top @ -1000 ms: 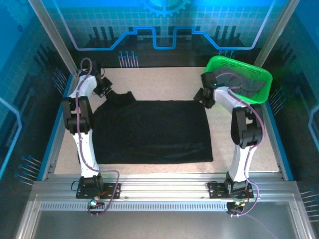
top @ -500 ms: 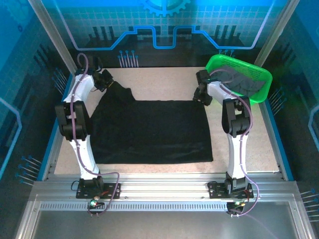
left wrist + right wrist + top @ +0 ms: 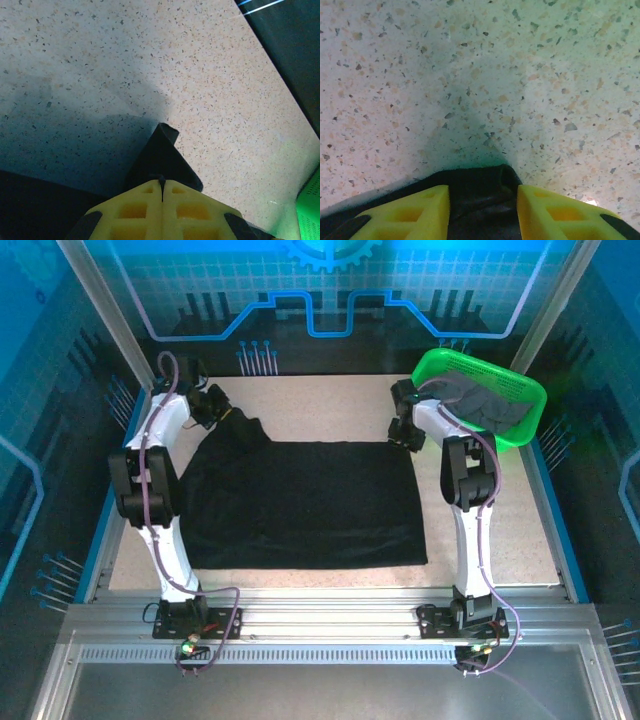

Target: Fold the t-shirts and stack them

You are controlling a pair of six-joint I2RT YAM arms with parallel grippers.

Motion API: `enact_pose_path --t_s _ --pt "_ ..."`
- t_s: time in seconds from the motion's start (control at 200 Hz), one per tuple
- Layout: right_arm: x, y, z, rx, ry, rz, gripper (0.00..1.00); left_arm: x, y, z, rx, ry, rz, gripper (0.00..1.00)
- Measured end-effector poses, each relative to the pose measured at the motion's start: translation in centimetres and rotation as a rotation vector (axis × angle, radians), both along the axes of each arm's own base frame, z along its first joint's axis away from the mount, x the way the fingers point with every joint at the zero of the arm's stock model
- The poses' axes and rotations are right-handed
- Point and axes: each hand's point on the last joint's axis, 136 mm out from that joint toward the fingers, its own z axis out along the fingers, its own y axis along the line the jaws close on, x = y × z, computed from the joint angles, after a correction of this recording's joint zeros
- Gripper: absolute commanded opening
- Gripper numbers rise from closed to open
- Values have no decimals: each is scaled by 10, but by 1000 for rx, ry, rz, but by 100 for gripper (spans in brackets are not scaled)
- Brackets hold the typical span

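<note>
A black t-shirt [image 3: 300, 500] lies spread flat in the middle of the table. My left gripper [image 3: 226, 412] is at its far left corner, where the cloth is drawn up into a peak. In the left wrist view the yellow fingers [image 3: 135, 205] are pressed together on a fold of the black cloth [image 3: 162, 152], which sticks out past the left gripper [image 3: 162, 186]. My right gripper [image 3: 406, 438] is at the shirt's far right corner. Its right gripper [image 3: 483, 200] stands open, with the black corner [image 3: 480, 182] lying between the fingers. A dark grey shirt [image 3: 482, 402] lies in the basket.
A bright green mesh basket [image 3: 525, 390] stands at the far right of the table, close behind the right arm; its edge [image 3: 311, 205] shows in the left wrist view. Bare speckled tabletop [image 3: 320, 405] lies beyond the shirt. Blue walls and metal rails enclose the table.
The left gripper has lifted the shirt's far left corner higher, stretching it into a peak. The right arm has straightened and its gripper has settled at the far right corner.
</note>
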Motion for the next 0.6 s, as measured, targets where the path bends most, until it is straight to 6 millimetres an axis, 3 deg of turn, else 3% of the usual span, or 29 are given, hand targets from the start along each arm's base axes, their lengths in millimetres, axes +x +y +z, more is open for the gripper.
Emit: enact_pose_path --t_s 0.165,0.3,0.6 --pt "3 0 0 -14 12 40 41 0 -1 5 1 -9 -1 0" --pt "7 1 -1 -21 21 55 33 0 -1 5 1 -9 -2 0" --pt "20 0 -2 -14 8 55 8 -2 -1 6 2 -9 -2 0"
